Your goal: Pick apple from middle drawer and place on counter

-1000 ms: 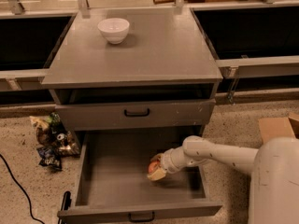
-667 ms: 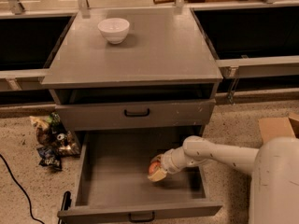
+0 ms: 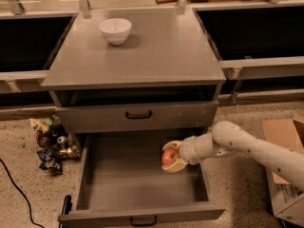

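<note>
The red-orange apple [image 3: 168, 156] sits between the pale fingers of my gripper [image 3: 172, 156], which is shut on it inside the open middle drawer [image 3: 137, 186], at its right side and well above the floor. My white arm [image 3: 237, 146] reaches in from the right. The grey counter [image 3: 142, 51] lies above, at the top of the cabinet.
A white bowl [image 3: 115, 30] stands on the counter's back left. The shallower drawer front with a black handle [image 3: 138, 114] is closed above the open drawer. Snack bags [image 3: 52, 144] lie on the floor at left, a cardboard box [image 3: 285, 165] at right, a black cable [image 3: 19, 194] at lower left.
The gripper with the apple has risen well off the drawer floor and shifted a little toward the back.
</note>
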### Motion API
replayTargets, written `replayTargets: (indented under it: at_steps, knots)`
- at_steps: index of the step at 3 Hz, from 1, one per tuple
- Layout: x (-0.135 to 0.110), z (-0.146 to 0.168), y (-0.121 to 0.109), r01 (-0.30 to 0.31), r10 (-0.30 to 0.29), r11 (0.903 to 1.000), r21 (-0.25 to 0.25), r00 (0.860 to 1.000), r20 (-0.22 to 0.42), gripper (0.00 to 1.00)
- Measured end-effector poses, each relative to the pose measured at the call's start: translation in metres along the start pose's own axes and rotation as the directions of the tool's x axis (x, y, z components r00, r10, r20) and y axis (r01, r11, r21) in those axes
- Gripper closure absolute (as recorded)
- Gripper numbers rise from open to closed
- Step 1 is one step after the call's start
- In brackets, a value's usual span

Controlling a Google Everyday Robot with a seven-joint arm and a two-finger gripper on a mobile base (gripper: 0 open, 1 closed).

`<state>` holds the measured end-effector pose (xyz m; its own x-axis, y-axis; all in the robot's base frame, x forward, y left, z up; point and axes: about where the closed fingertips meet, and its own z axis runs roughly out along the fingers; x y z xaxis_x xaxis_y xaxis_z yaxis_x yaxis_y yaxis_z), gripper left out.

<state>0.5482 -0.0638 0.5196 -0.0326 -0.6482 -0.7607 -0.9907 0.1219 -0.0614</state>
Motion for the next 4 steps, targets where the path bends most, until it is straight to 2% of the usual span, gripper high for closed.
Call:
replayTargets:
  at_steps: [1, 2, 3, 4]
  knots:
    - [-0.004, -0.011, 0.008, 0.019, -0.019, 0.9995, -0.027, 1.0, 0.004, 1.0]
    - [-0.005, -0.011, 0.008, 0.019, -0.019, 0.9995, -0.026, 1.0, 0.004, 1.0]
    - [-0.021, -0.022, 0.003, 0.048, -0.048, 0.9987, -0.015, 0.999, 0.001, 1.0]
    - [-0.064, -0.059, -0.001, 0.123, -0.123, 0.9923, 0.008, 0.992, 0.008, 1.0]
